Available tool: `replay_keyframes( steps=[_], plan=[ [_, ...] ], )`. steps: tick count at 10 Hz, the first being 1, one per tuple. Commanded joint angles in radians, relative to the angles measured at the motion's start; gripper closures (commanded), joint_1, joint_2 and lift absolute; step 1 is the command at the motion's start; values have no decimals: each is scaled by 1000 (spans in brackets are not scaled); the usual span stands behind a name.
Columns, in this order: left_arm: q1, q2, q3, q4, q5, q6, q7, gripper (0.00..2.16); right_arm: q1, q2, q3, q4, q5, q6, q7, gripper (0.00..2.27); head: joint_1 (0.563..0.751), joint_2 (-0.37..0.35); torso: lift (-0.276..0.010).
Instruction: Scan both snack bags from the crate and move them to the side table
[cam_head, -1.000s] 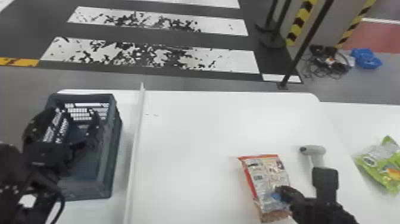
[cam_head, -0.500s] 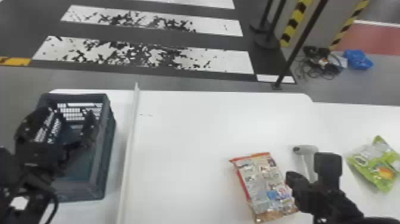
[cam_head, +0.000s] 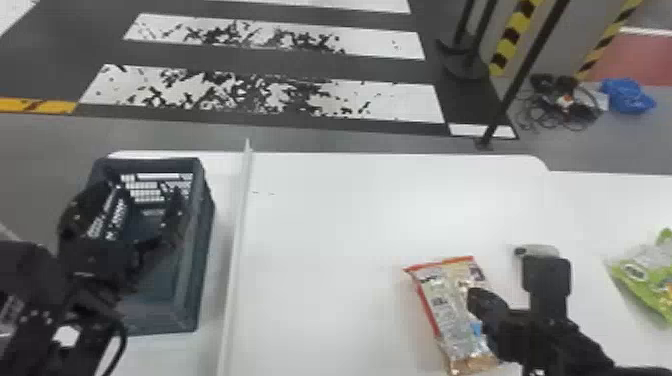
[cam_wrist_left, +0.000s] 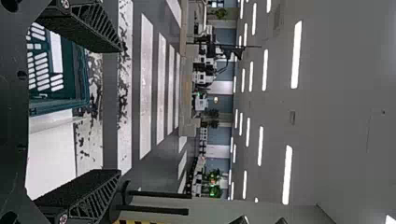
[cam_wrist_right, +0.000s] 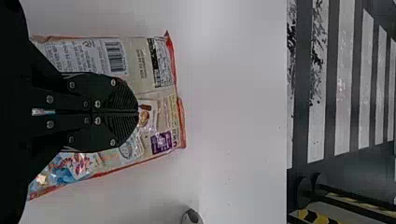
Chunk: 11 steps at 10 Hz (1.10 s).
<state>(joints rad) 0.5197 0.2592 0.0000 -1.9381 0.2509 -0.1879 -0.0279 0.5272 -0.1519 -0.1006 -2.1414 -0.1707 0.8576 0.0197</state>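
The red bag (cam_head: 450, 310) lies near right on the tabletop (cam_head: 325, 225), the right gripper (cam_head: 477, 301) over it, fingers together. The green bag (cam_head: 645, 277) is farther right. The left gripper (cam_head: 140, 192), fingers apart, is over the crate (cam_head: 202, 250).

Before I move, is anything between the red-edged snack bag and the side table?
Yes: the scanner is just right of the red-edged snack bag, towards the side table. Lifting over it looks safest. The green snack bag lies farther right and may limit where to set this one down.
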Motion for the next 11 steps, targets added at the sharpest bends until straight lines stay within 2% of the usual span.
replay_keyframes(
  steps=[1,4,11],
  plan=[
    [0,0,0,-1,-2,0,0,66,-13,0,25,0,0,-8,17,2246,695,-49,-29],
    [2,5,0,-1,-2,0,0,66,-65,0,41,67,5,-12,22,2246,695,-6,-29],
    [2,2,2,-1,-2,0,2,66,-156,-3,32,205,8,-30,28,2243,695,-16,-29]
  ],
)
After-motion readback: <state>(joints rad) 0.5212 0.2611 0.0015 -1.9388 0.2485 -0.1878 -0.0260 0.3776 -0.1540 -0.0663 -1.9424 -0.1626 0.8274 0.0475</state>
